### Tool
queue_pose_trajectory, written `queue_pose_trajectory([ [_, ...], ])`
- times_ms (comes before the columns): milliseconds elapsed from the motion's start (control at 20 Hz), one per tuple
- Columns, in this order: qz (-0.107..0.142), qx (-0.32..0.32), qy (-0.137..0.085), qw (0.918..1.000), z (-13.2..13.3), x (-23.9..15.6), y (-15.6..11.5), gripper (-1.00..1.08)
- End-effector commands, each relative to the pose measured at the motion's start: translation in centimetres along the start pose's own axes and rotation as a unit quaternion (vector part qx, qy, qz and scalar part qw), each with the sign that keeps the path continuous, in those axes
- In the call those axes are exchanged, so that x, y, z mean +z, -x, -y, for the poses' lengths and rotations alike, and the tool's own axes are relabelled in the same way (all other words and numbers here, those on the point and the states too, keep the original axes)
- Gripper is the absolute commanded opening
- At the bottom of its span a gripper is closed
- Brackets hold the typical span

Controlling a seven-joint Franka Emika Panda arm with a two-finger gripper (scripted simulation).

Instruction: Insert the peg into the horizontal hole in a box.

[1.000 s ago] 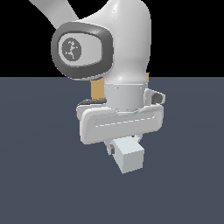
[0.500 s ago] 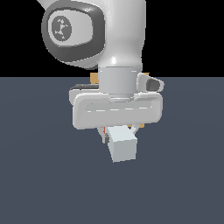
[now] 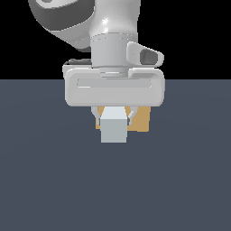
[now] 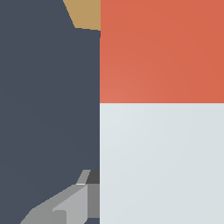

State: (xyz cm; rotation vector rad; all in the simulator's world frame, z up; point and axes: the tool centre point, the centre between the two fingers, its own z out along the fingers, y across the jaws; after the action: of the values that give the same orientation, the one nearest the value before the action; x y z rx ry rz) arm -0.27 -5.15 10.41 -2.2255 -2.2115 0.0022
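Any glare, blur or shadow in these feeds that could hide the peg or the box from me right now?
Exterior view: sharp, flat lighting, one small highlight on the arm; the tool and peg cover most of the box. Wrist view: no blur or glare, but the peg fills over half the frame, leaving only a box corner.

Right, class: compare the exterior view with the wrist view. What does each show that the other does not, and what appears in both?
Only the exterior view shows the arm's white body, the wide housing of the end effector and the pale square end of the peg facing the camera. Only the wrist view shows the peg's orange-red section meeting its pale part along its length. Both show the peg held in the end effector, a piece of the tan box behind it, and the dark grey floor. The hole shows in neither view.
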Motion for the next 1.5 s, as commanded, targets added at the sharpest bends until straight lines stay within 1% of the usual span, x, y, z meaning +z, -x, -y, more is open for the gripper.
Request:
queue_pose_trajectory([
  [0,0.0,0.022,0.002,0.9997,0.2,-1.2,-0.1,-1.0],
  [200,0.0,0.046,0.002,0.999,0.5,-2.3,-0.3,-1.0],
  [450,0.001,0.06,0.002,0.9982,0.7,-2.9,-0.5,-1.0],
  [1000,0.001,0.055,0.002,0.9985,0.6,-2.7,-0.4,-1.0],
  [1050,0.001,0.055,-0.001,0.9985,0.8,-2.4,-0.4,-1.0],
  [1200,0.0,0.053,0.004,0.9986,0.4,-3.0,-0.5,-1.0],
  [1350,0.0,0.053,0.004,0.9986,0.4,-3.0,-0.5,-1.0],
  [1450,0.001,0.054,0.002,0.9986,0.6,-2.7,-0.5,-1.0],
])
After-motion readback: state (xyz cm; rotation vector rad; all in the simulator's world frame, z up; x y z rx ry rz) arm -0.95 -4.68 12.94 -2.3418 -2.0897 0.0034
